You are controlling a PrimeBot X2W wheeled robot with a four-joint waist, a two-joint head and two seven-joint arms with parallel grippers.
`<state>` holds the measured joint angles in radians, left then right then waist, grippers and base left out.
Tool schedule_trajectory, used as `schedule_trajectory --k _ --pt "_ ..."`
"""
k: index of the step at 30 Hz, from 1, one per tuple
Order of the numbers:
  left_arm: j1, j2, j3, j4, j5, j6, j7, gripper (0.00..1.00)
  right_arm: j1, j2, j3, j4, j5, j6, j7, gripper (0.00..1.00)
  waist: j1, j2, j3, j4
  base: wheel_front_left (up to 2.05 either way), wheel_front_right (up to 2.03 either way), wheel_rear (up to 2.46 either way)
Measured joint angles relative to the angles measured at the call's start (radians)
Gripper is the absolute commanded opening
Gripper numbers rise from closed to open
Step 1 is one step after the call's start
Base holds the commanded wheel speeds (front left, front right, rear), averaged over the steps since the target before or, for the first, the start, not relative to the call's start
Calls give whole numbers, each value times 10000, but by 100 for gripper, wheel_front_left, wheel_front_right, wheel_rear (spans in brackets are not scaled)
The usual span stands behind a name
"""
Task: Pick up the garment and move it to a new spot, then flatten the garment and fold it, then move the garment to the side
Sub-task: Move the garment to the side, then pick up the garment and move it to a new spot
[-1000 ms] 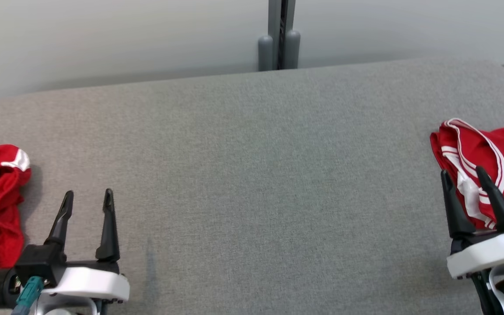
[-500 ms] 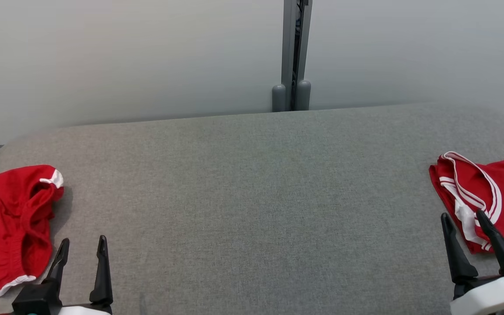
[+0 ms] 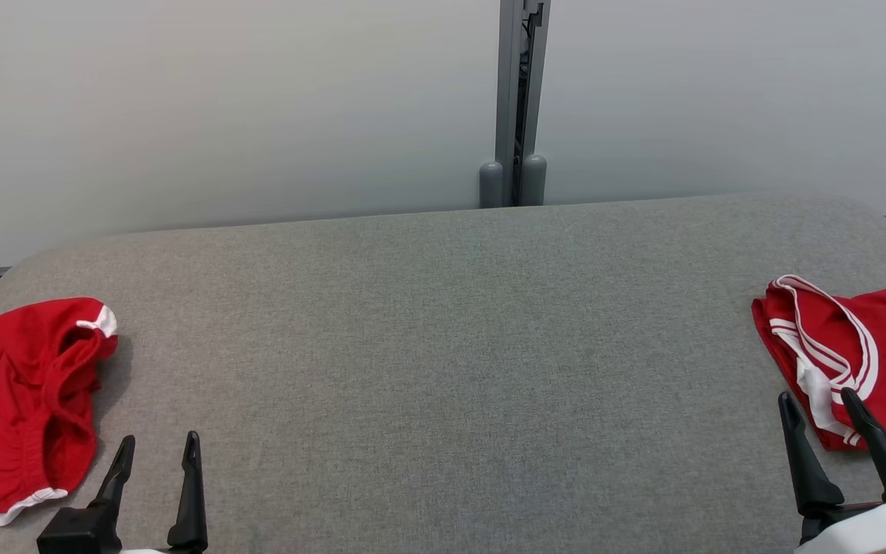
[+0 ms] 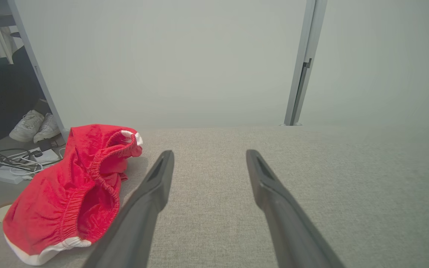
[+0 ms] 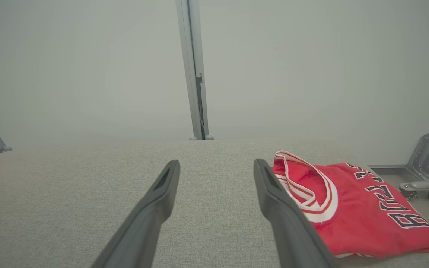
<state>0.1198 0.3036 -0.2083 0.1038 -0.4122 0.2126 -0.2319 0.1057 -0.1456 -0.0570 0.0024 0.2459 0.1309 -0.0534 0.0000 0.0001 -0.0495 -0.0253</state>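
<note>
A crumpled red garment with white trim, shorts with an elastic waistband (image 3: 28, 400) (image 4: 73, 190), lies at the left end of the grey fabric-covered table (image 3: 443, 346). A second red garment, a folded jersey with white-striped edges and dark lettering (image 3: 874, 354) (image 5: 352, 216), lies at the right end. My left gripper (image 3: 160, 438) (image 4: 210, 152) is open and empty, just right of the shorts and not touching them. My right gripper (image 3: 815, 396) (image 5: 217, 162) is open and empty, with its right finger in front of the jersey's near-left edge.
A pale wall with a grey vertical post (image 3: 518, 100) stands right behind the table. White shoes (image 4: 32, 126) and cables lie on the floor past the table's left end. A metal frame leg with a caster (image 5: 426, 178) stands past the right end.
The head camera has tilted up, so table, garments and grippers sit lower in the picture. Both grippers stay open and the garments lie as they did.
</note>
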Motion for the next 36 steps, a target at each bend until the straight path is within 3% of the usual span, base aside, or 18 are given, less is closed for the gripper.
schedule_trajectory --k 14,20,27,36 --pt "-90 31 -109 316 -17 0 71 100 81 125 -107 -130 -56 0 90 100 0 0 6 44 0 0 0" --pt "-450 29 -123 391 -119 -94 67 100 246 176 -244 -192 -58 0 88 100 0 0 54 388 0 0 0" --pt "-1024 -17 -238 596 -128 -330 -35 100 307 297 -259 -537 -56 0 136 100 0 0 97 1337 0 0 0" --pt "-1577 -42 -173 1032 -90 -485 -194 100 417 453 -10 -853 -169 0 320 100 0 0 100 3187 0 0 0"
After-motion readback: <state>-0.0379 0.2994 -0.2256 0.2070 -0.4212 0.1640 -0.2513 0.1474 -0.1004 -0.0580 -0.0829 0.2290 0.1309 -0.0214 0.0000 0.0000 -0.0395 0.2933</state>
